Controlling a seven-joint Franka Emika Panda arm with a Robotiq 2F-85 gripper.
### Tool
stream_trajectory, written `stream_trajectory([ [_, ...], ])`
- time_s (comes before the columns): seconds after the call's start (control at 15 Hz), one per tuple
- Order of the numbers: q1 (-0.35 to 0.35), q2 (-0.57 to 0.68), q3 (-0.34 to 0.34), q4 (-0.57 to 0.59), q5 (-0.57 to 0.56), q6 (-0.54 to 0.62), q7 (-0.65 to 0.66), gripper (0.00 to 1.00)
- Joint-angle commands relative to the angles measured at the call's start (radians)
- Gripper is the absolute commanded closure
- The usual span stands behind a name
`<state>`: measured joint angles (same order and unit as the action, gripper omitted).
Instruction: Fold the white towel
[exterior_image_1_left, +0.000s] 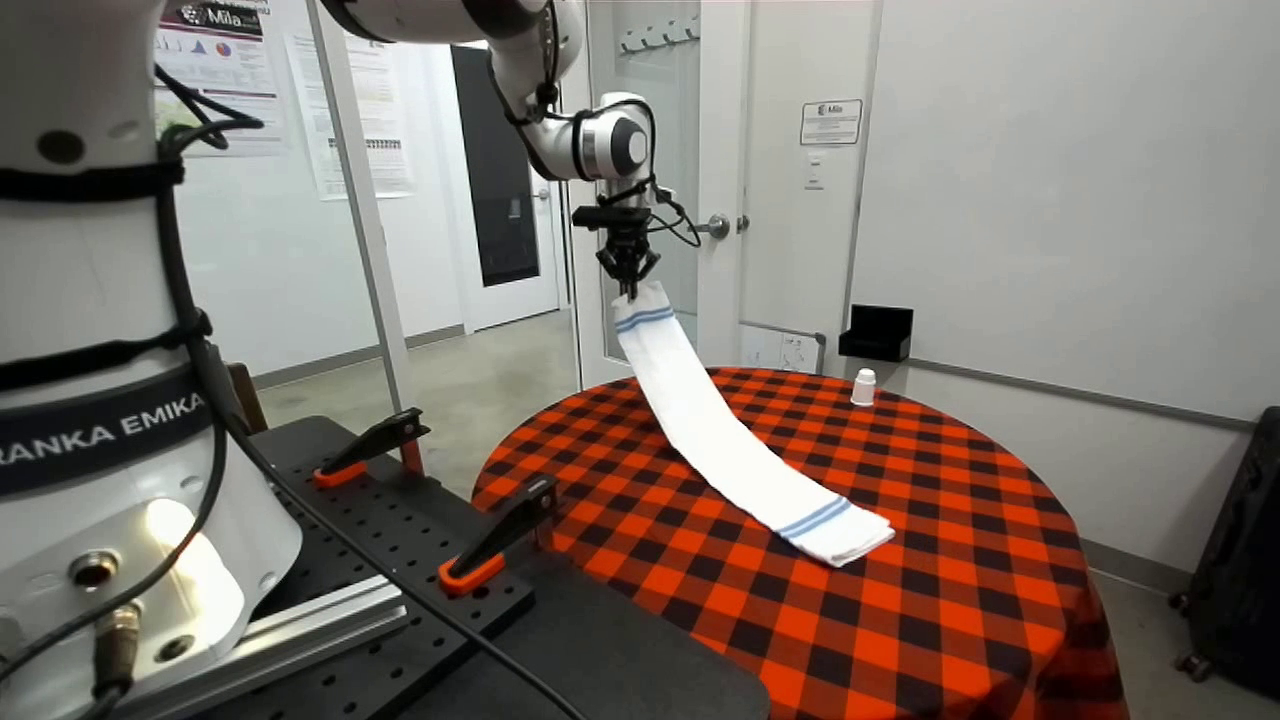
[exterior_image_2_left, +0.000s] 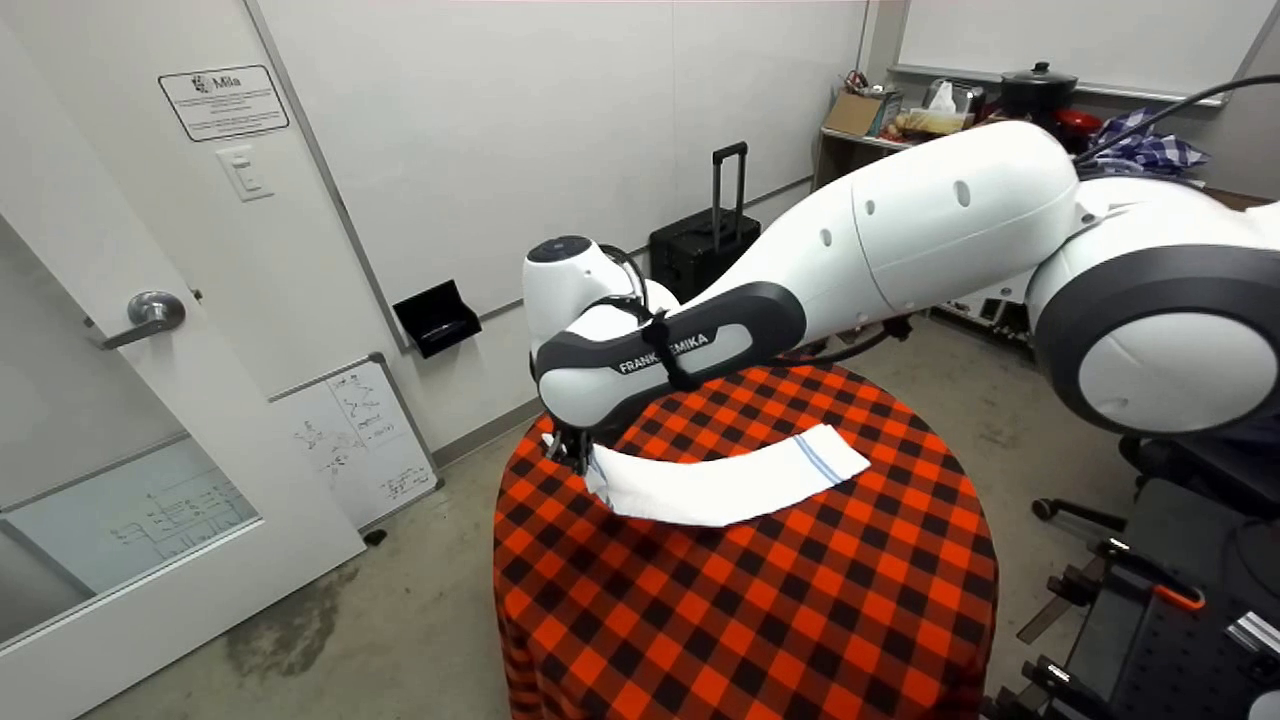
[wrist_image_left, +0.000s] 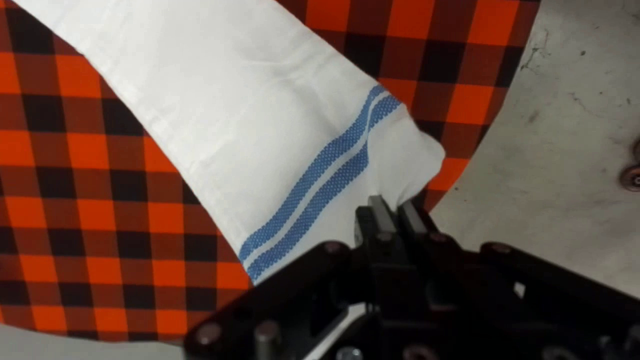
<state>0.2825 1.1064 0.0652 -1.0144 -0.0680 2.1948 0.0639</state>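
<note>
The white towel (exterior_image_1_left: 715, 430) is a long narrow strip with blue double stripes near both ends. It also shows in an exterior view (exterior_image_2_left: 700, 490) and in the wrist view (wrist_image_left: 210, 95). My gripper (exterior_image_1_left: 628, 292) is shut on one short end of the towel, beyond the blue stripes, and holds that end up above the table. The strip slopes down from the gripper, and its far end lies flat on the checked cloth. In the wrist view the fingertips (wrist_image_left: 397, 207) pinch the towel's end edge, with a small loose corner beside them. The arm partly hides the gripper in an exterior view (exterior_image_2_left: 572, 455).
A round table with a red and black checked cloth (exterior_image_1_left: 960, 580) carries the towel. A small white cup (exterior_image_1_left: 863, 388) stands near the table's back edge. Black clamps with orange pads (exterior_image_1_left: 500, 535) sit on the robot's mount. A door (exterior_image_2_left: 150, 330) stands near the table.
</note>
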Motion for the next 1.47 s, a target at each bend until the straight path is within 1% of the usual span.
stream_trajectory([
  [0.0, 0.035, -0.132, 0.007, -0.103, -0.037, 0.007, -0.046, 0.99],
  [0.13, 0.057, -0.177, 0.005, -0.112, -0.059, 0.007, -0.055, 0.99],
  [0.27, 0.063, -0.217, 0.02, -0.122, -0.061, 0.01, -0.072, 0.99],
  [0.47, 0.056, -0.266, 0.023, -0.143, -0.061, 0.015, -0.095, 0.99],
  [0.6, 0.039, -0.296, 0.009, -0.177, -0.067, 0.021, -0.101, 0.99],
  [0.87, -0.024, -0.363, -0.056, -0.309, -0.099, 0.042, -0.105, 0.99],
  [1.2, -0.116, -0.437, -0.143, -0.51, -0.214, 0.066, -0.076, 0.99],
  [1.4, -0.152, -0.496, -0.192, -0.636, -0.274, 0.084, -0.053, 0.99],
])
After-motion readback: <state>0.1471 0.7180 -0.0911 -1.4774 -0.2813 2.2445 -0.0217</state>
